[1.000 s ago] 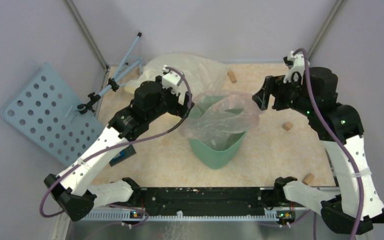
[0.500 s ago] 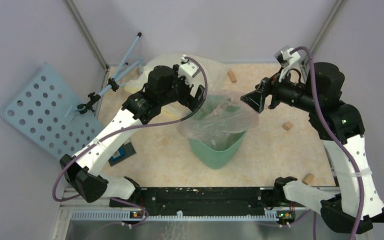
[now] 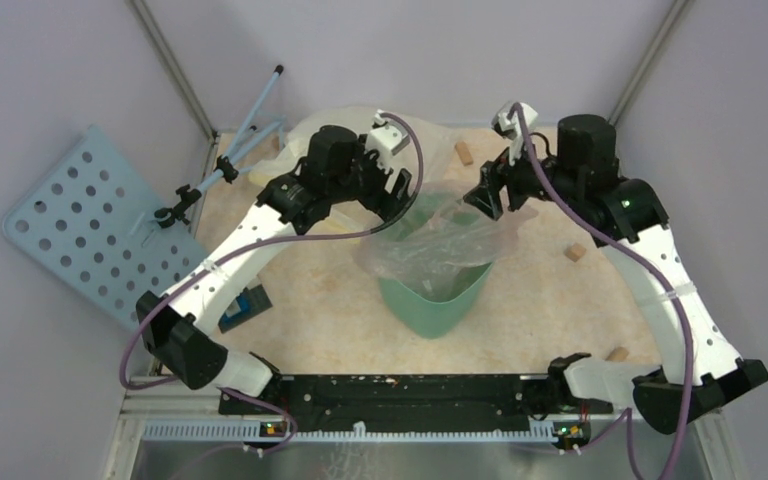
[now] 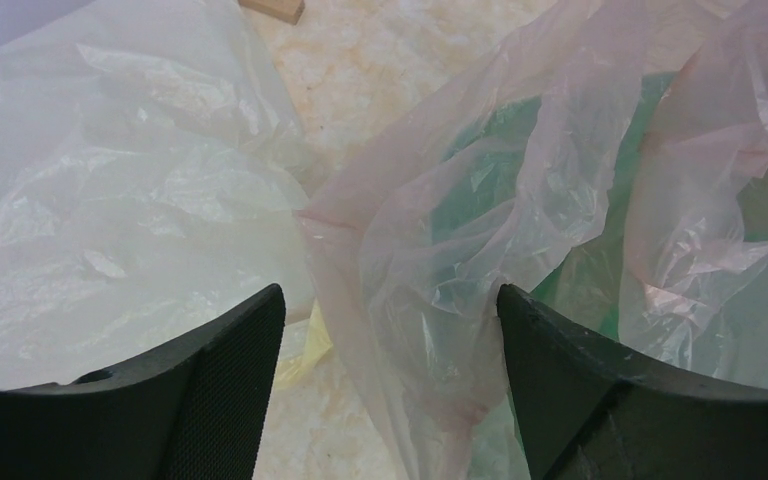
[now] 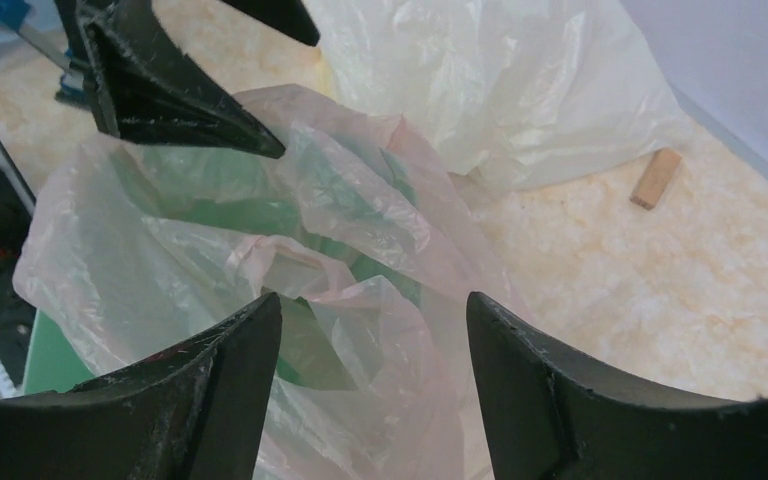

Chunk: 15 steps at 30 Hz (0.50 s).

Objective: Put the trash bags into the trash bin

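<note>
The mint-green trash bin [image 3: 430, 305] stands mid-table. The translucent pale-pink trash bag [image 3: 440, 240] lies crumpled over its rim, partly down inside, and shows in the left wrist view [image 4: 440, 240] and the right wrist view [image 5: 340, 230]. My left gripper [image 3: 397, 195] is open above the bin's far-left rim, its jaws astride a fold of the bag [image 4: 390, 300]. My right gripper [image 3: 488, 198] is open above the far-right rim, its jaws astride another fold [image 5: 372, 305]. The bin's green shows through the bag [image 5: 260, 215].
A larger pale-yellow bag [image 3: 400, 135] lies behind the bin, seen also in the wrist views [image 4: 110, 190] [image 5: 520, 90]. Small wooden blocks [image 3: 464, 153] [image 3: 575, 252] [image 3: 616, 356] lie on the table. A blue perforated board [image 3: 90, 225] and a blue rod [image 3: 250, 120] are at the left.
Both arms have swung inward toward the bin. The left gripper moved right to the far-left rim; the right gripper moved left to the far-right rim. The bag lies almost as before.
</note>
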### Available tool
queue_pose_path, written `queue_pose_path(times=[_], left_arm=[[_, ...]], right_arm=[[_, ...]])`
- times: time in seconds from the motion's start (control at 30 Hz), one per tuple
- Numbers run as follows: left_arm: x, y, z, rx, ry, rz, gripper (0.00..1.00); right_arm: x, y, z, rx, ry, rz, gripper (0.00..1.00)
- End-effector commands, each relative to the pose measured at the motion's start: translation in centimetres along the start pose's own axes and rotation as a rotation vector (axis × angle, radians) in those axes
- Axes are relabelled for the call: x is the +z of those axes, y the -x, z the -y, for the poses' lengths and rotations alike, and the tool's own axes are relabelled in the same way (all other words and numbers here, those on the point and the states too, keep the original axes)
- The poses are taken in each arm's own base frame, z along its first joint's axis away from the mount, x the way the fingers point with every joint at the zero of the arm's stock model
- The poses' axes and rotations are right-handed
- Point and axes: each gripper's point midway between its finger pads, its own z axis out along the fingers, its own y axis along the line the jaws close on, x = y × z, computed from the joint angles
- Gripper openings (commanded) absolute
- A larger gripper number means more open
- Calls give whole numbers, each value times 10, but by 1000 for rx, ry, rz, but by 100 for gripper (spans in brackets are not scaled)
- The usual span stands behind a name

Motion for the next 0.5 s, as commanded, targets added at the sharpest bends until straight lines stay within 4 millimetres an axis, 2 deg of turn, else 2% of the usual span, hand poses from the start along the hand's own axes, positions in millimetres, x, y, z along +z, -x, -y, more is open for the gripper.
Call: queue_pose_path(times=[0.0, 0.17, 0.37, 0.4, 0.47], left_arm=[[0, 15, 5, 21, -47, 26, 80], [4, 8, 8, 35, -74, 0, 72], [11, -3, 6, 35, -75, -40, 70], [12, -4, 6, 35, -76, -44, 68], [13, -7, 6, 33, -76, -50, 62]], right_arm=[[2, -2, -3, -237, -7, -28, 70], [8, -16, 0, -310, -20, -116, 71], [12, -31, 16, -337, -74, -216, 64], [13, -31, 17, -340, -78, -215, 61], [15, -28, 18, -336, -76, -209, 49]])
